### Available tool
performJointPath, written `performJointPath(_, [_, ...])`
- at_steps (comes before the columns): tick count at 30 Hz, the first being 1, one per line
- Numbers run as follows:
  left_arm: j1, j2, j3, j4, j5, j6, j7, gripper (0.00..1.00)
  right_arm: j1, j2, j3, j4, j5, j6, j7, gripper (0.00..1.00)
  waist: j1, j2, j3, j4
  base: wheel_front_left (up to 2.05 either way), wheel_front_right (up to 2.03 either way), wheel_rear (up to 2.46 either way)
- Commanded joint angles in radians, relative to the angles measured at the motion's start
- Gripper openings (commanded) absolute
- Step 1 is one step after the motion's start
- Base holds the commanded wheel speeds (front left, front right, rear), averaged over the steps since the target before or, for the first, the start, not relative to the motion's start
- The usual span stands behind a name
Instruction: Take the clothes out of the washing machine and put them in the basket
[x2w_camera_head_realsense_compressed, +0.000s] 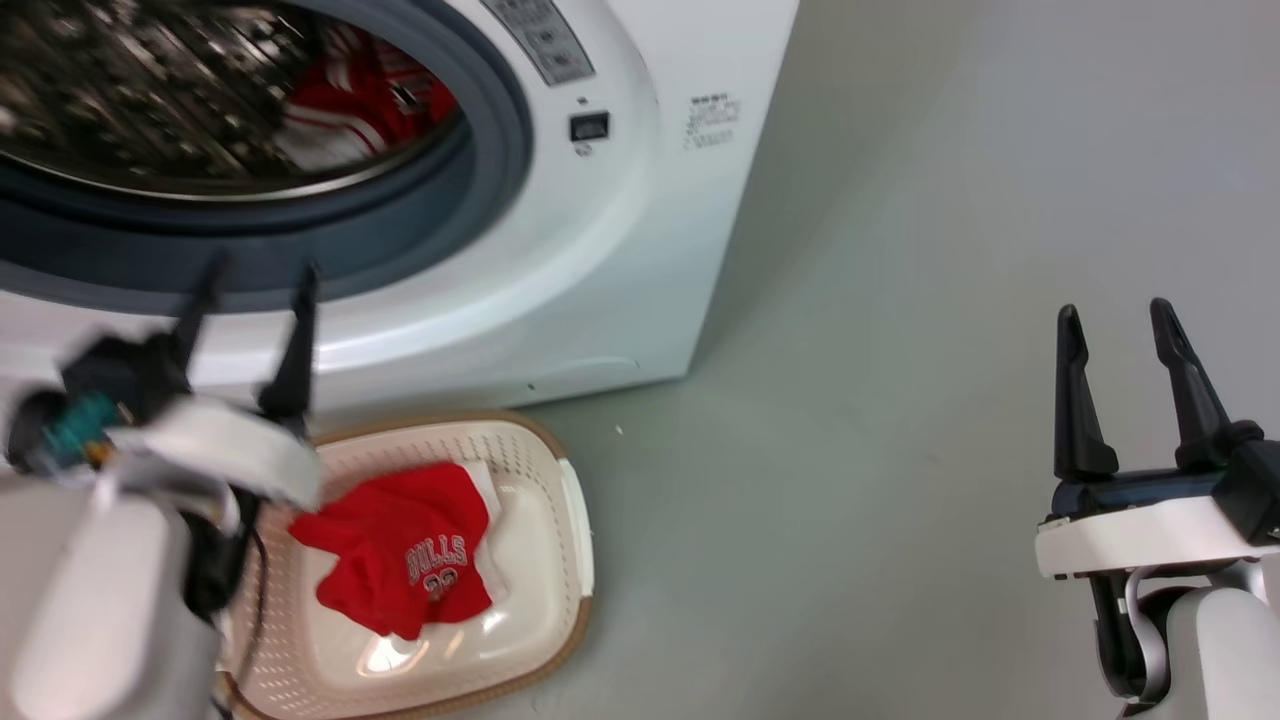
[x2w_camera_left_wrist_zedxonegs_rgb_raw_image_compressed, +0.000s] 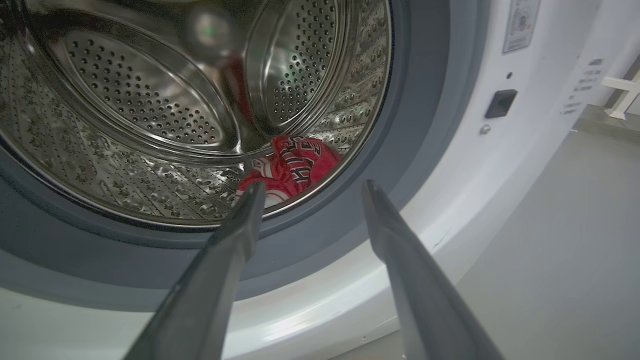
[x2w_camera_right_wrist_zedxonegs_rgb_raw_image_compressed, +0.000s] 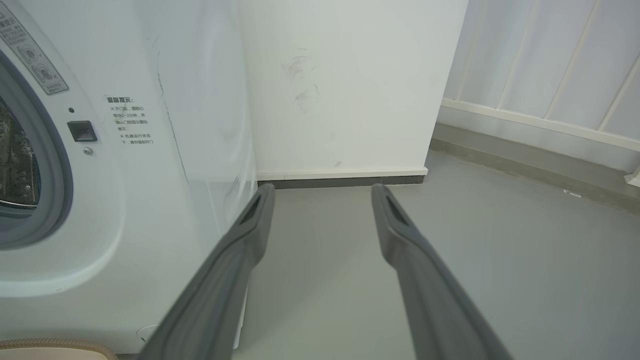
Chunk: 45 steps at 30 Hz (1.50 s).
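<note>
The white washing machine (x2w_camera_head_realsense_compressed: 600, 270) fills the upper left of the head view, its porthole uncovered. A red garment (x2w_camera_head_realsense_compressed: 365, 95) lies low in the steel drum; the left wrist view has this red garment (x2w_camera_left_wrist_zedxonegs_rgb_raw_image_compressed: 295, 165) just past the grey gasket. Another red jersey (x2w_camera_head_realsense_compressed: 405, 550) with "BULLS" lettering lies in the cream basket (x2w_camera_head_realsense_compressed: 560, 610) on the floor before the machine. My left gripper (x2w_camera_head_realsense_compressed: 255, 290) is open and empty, raised above the basket's left side, fingers pointing at the porthole. My right gripper (x2w_camera_head_realsense_compressed: 1115, 315) hangs open and empty over bare floor at the right.
Grey floor (x2w_camera_head_realsense_compressed: 900, 400) stretches right of the machine. In the right wrist view a white wall (x2w_camera_right_wrist_zedxonegs_rgb_raw_image_compressed: 350, 90) stands behind the machine, with a pale railing (x2w_camera_right_wrist_zedxonegs_rgb_raw_image_compressed: 550, 120) along the far right. The basket's brown rim (x2w_camera_right_wrist_zedxonegs_rgb_raw_image_compressed: 50, 345) peeks in at that view's bottom left.
</note>
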Motion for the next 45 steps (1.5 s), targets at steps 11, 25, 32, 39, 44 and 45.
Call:
performJointPath(11, [-0.439,0.221,-0.076,0.031,-0.118,-0.001,0.295,1.0,-0.058,0.002,0.044,-0.037,0.059,-0.001,-0.002,1.0,0.0,0.0,0.282,-0.123,0.0,0.0,0.0])
performJointPath(25, [-0.989,0.357,-0.229,0.212,-0.095,0.0,0.642,1.0,-0.084,0.002,0.175,-0.1,0.129,-0.001,-0.002,1.0,0.0,0.0,0.509,-0.238,0.0,0.0,0.0])
performJointPath(32, [-1.182,0.352,-0.258,0.369,-0.072,0.014,0.759,1.0,-0.075,0.003,0.222,-0.121,0.167,-0.001,-0.002,1.0,0.0,0.0,0.559,-0.288,0.0,0.0,0.0])
performJointPath(39, [-1.26,0.338,-0.333,0.5,-0.024,0.006,0.77,1.0,-0.048,0.002,0.223,-0.146,0.172,-0.001,-0.002,1.0,0.0,0.0,0.574,-0.292,0.0,0.0,0.0])
performJointPath(44, [-1.287,0.326,-0.349,0.569,-0.016,0.006,0.754,1.0,-0.034,0.002,0.217,-0.159,0.172,-0.001,-0.002,1.0,0.0,0.0,0.582,-0.29,0.0,0.0,0.0])
performJointPath(45, [-1.293,0.323,-0.351,0.584,-0.015,0.006,0.75,1.0,-0.029,0.002,0.216,-0.162,0.172,-0.001,-0.002,1.0,0.0,0.0,0.584,-0.289,0.0,0.0,0.0])
